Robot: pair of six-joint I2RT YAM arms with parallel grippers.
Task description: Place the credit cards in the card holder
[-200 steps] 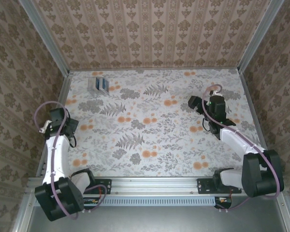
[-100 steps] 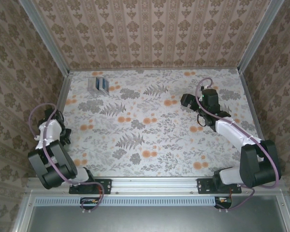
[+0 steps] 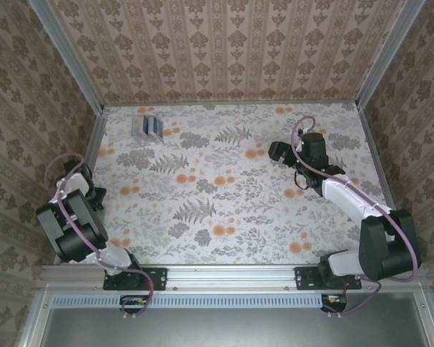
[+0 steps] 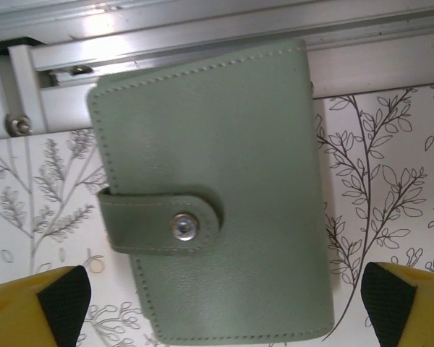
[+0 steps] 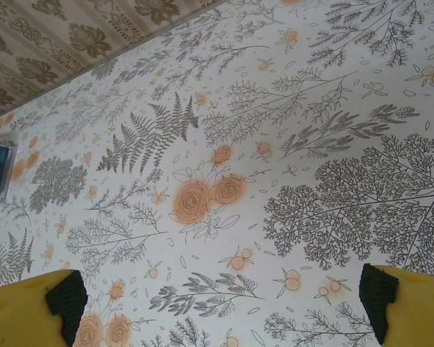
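Starting from the card holder [image 4: 210,195], we find it snapped shut under the left gripper [image 4: 224,302], with its long axis running away from the wrist and its far end at the aluminium rail [image 4: 376,69]. The jaws stand wide either side of its short width, holding nothing. The credit cards [image 3: 150,125] stand in the slotted stand [image 3: 139,127] at the far-left corner, well apart from the holder and nearer the left arm. The right gripper [image 5: 217,303] is equally wide and empty. The holder's slots are hidden, and the cards are too small to count.
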